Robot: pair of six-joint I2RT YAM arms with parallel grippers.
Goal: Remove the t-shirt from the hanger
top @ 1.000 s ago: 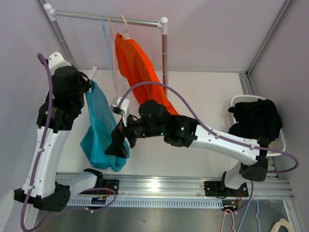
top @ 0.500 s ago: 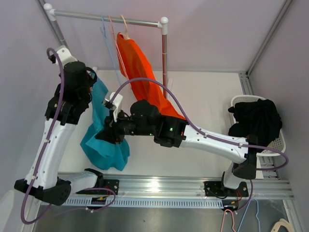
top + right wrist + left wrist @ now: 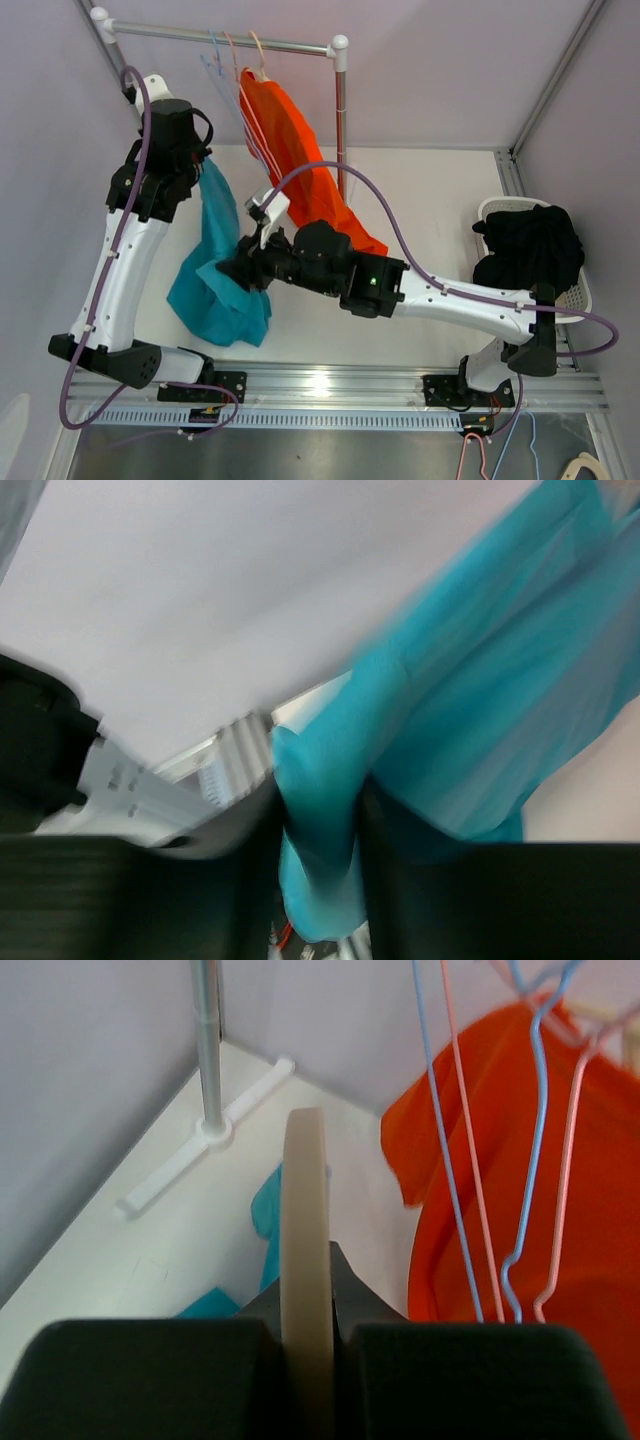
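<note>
The left arm is raised beside the clothes rail [image 3: 200, 35]. Its wrist view shows the left pincer [image 3: 306, 1305] closed on the edge of a cream hanger [image 3: 303, 1190], which stands upright between the two black fingers. In the overhead view the teal t-shirt [image 3: 205, 290] hangs down from that pincer, on the left side of the white counter [image 3: 430, 200], with its lower part bunched and spreading above the counter near the front edge.

The right arm reaches across from the right. The right pincer [image 3: 318, 830] is clamped on a fold of the teal fabric low on the shirt, which fills the gap between its fingers in the blurred wrist view.

An orange shirt [image 3: 300, 160] hangs from the rail just to the right of the left arm. Next to it hang a bare blue wire hanger [image 3: 535, 1140] and a bare pink one [image 3: 465, 1140]. At the far right of the counter a white basket [image 3: 580, 295] holds black clothes [image 3: 530, 245], well apart from both shirts.
</note>
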